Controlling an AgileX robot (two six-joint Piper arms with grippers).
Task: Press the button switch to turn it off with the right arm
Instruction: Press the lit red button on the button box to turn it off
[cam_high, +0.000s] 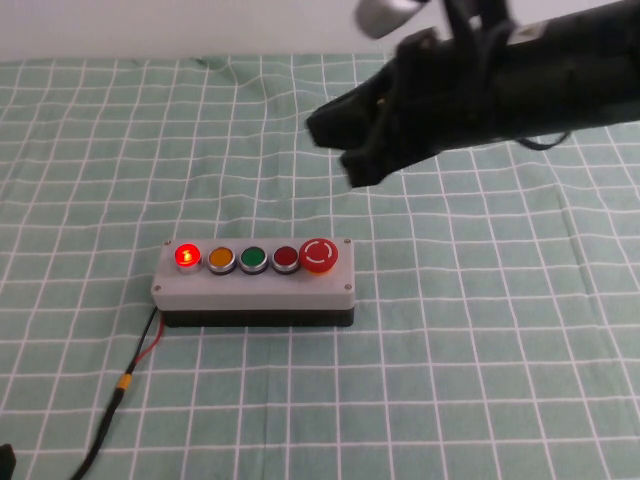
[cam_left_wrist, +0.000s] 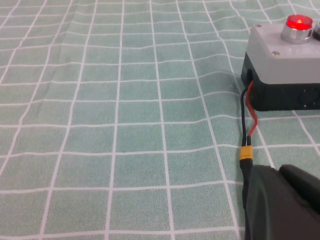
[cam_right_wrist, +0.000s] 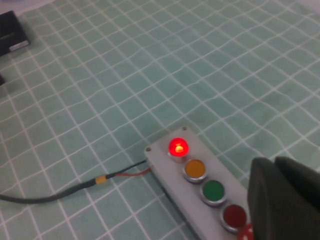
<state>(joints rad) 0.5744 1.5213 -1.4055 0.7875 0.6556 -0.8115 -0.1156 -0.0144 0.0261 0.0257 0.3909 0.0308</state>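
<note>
While the right gripper (cam_high: 340, 150) hangs in the air, up and away from the button box (cam_high: 255, 290) and not touching it, its jaws look pressed together with nothing in them. The box sits in the middle of the green checked cloth (cam_high: 480, 380). The red button (cam_high: 187, 256) at its left end glows. The left gripper (cam_left_wrist: 278, 172) sits low beside the box's cable (cam_left_wrist: 246, 150), jaws closed too.
</note>
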